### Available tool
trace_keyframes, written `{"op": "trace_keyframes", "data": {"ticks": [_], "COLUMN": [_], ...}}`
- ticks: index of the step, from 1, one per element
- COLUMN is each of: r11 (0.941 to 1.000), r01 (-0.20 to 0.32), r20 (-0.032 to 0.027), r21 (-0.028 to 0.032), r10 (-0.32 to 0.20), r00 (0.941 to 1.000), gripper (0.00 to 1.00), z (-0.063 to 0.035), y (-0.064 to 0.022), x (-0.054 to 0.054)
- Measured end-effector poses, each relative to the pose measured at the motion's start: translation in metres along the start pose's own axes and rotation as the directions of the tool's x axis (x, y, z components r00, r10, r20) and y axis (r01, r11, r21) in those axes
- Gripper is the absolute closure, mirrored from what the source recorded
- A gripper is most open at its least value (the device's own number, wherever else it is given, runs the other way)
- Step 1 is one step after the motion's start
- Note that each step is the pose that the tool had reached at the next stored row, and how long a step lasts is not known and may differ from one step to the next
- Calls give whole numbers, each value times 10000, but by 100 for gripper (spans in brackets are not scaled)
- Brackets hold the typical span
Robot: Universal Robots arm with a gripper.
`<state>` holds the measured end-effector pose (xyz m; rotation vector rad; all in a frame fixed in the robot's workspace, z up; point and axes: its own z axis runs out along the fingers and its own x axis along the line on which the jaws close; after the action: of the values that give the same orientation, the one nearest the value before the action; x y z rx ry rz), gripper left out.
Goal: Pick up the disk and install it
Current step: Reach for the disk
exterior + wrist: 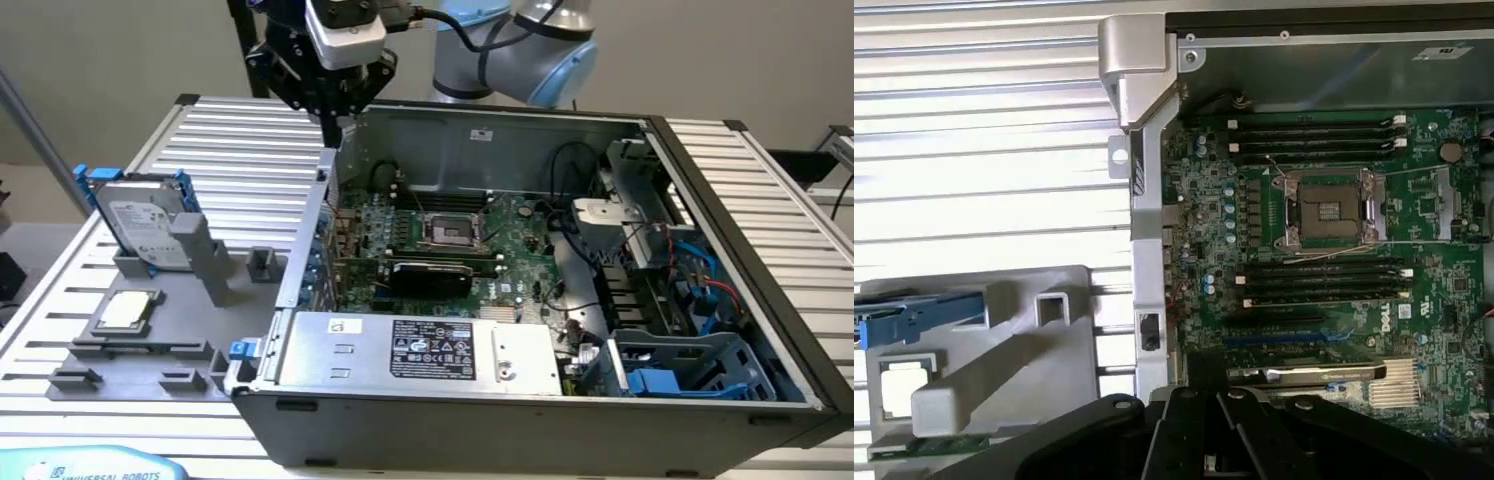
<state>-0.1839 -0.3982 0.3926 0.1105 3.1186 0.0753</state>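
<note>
While the pincer (336, 112) hangs pressed together and empty above the back corner of the open computer case (747, 190), the disk (138, 225) stands on edge in a grey holder (200, 265) out on the counter (234, 130). It is well apart from the pincer, toward the exterior view's left, so the pick-up reads as not yet begun.

To do it well, I judge the pincer must spread before it comes over the disk. It should then take the drive across its two flat faces near the upper edge, not by the blue frame alone (that plastic looks springy enough to flex under a squeeze). The holder keeps the lower part, so a straight upward pull with no twist seems the safe way out. A tilted pull could jam the frame against the grey post beside it. The small square chip (124, 310), lying flat just in front on the same grey base, should be left alone.

From the wrist, the disk (916, 318) appears edge-on as a blue strip beside the holder (1004, 370). The pincer (1204, 425) is over the case wall, next to the motherboard (1324, 230).

The counter is ribbed aluminium, pale and bright. It is likely slick, with grooves that could catch a dropped corner. Inside the case a blue drive cage (694, 365) sits at the near corner on the exterior view's right, by the silver power supply (414, 350). Behind all this is a plain light wall.
</note>
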Motion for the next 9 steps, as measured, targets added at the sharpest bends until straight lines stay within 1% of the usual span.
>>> {"op": "trace_keyframes", "data": {"ticks": [3, 5, 9], "r11": [10000, 10000, 10000], "r01": [0, -2, -5], "r20": [-9, -26, -89], "r21": [1, 2, 7], "r10": [0, 2, 5], "r00": [10000, 10000, 10000], "gripper": [89, 89, 89], "z": [-3, -4, -6], "y": [0, 3, 22], "x": [135, 230, 387]}}
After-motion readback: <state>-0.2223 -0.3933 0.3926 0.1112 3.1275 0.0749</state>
